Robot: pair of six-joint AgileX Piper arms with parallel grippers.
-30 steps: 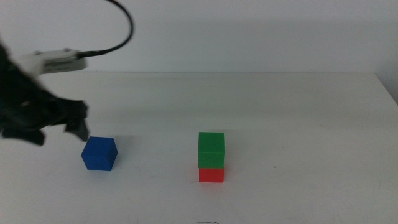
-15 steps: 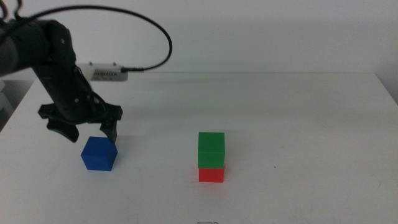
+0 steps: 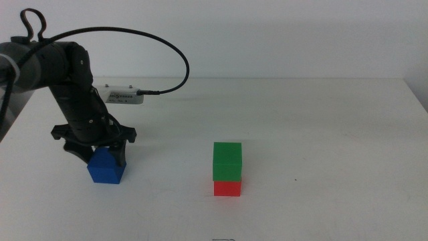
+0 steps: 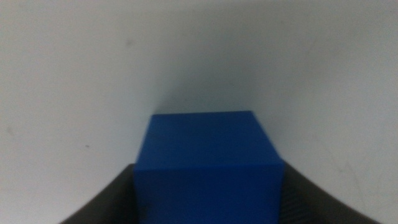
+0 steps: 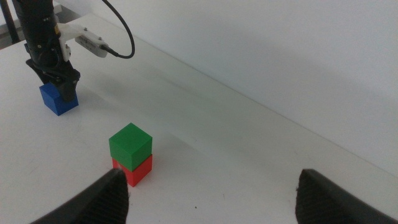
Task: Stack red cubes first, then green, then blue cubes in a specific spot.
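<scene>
Two cubes already sit stacked at the centre of the middle frame, so we only have the third to fetch. Starting at the left of that frame, our left hand [image 3: 99, 152] is down over the blue cube [image 3: 106, 167], which rests on the white desk [image 3: 321, 134] at lower left. Its jaws stand apart, one on each side of the cube; the wrist picture shows the blue cube [image 4: 208, 165] filling the gap between them, not yet pinched as far as we can judge. To do this step well, we should close squarely on two opposite faces, with the cube centred, so it does not twist when lifted. Moving right, the green cube [image 3: 227, 161] sits on top of the red cube [image 3: 227, 188], edges roughly aligned. That stack looks easy to topple, so we should carry the blue one in high and lower it straight down. Our right hand [image 5: 208, 186] waits out of the middle frame, jaws wide apart, looking over the stack.
</scene>
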